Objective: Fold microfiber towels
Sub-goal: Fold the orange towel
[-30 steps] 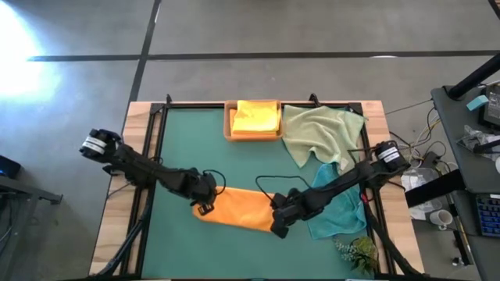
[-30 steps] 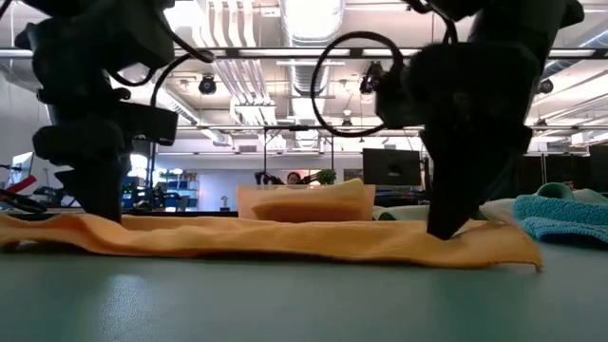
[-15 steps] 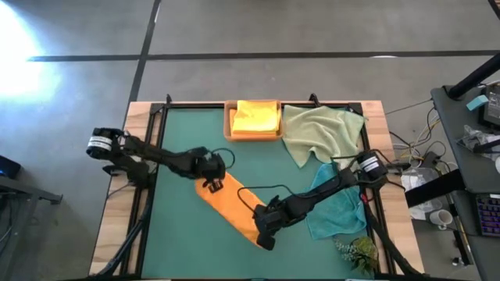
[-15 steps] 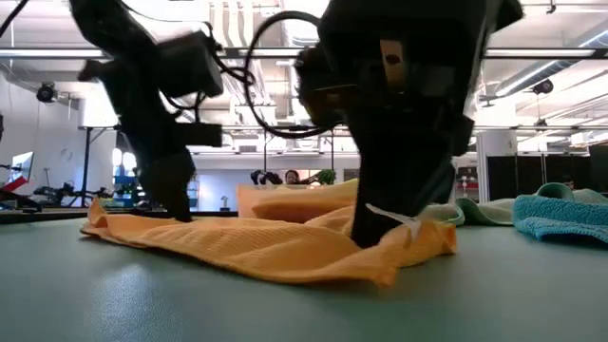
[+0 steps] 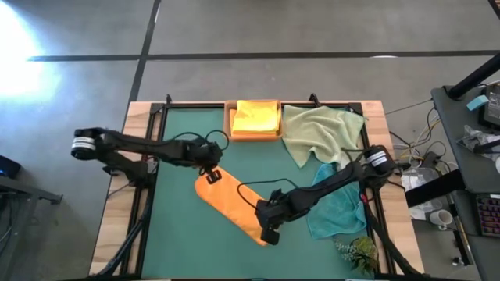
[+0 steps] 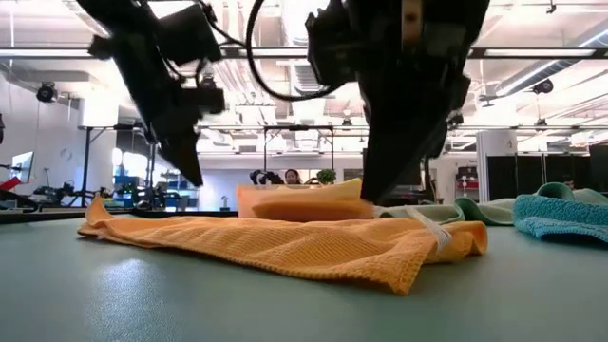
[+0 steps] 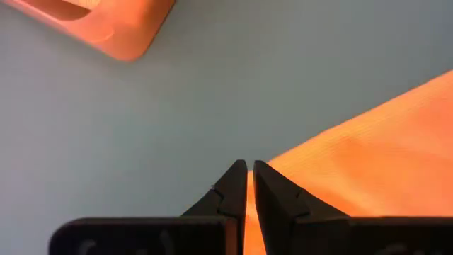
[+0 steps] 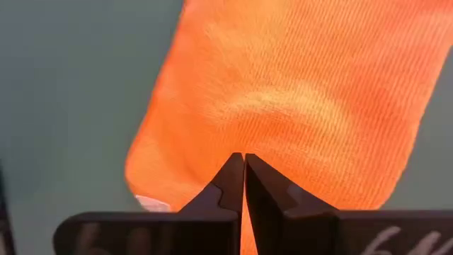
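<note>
One orange towel (image 5: 232,204) lies folded in a strip mid-table, both the left gripper (image 5: 212,176) and right gripper (image 5: 268,234) above its ends, jaws pressed together, empty; pale green towel (image 5: 316,131) and teal towel (image 5: 337,211) wait unfolded near the right edge

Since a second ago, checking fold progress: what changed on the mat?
The orange towel swung from lying crosswise to a diagonal strip. Both end effectors, left and right, have let go of it and lifted clear, fingers shut. The tray with its folded yellow towel, the pale green towel and the teal towel stayed put.
</note>
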You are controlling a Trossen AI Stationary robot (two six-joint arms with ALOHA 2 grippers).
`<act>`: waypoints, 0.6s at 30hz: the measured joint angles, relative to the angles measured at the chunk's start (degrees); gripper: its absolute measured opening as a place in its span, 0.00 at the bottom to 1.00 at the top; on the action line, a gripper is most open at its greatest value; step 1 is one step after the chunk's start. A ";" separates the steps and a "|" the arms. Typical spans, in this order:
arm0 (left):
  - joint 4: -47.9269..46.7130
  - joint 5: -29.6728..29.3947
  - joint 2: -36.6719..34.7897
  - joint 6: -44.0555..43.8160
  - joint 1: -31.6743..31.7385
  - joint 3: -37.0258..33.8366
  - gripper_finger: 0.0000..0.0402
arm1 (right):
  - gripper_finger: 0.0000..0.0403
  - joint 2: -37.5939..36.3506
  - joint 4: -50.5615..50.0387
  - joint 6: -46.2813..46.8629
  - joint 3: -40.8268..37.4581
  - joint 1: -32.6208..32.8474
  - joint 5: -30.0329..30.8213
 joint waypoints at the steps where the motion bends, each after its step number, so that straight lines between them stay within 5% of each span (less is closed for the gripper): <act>1: -0.58 0.84 -1.33 -1.19 -0.30 -0.04 0.03 | 0.02 -0.40 -0.12 -0.04 0.00 0.00 0.69; 10: -0.40 6.77 -8.89 -7.30 -5.59 -2.52 0.03 | 0.02 -1.70 -0.60 -6.19 0.00 -3.91 4.89; 18: 3.53 10.28 -4.57 -16.06 -9.53 -7.06 0.03 | 0.02 -1.70 -1.78 -10.15 -1.67 -9.40 1.07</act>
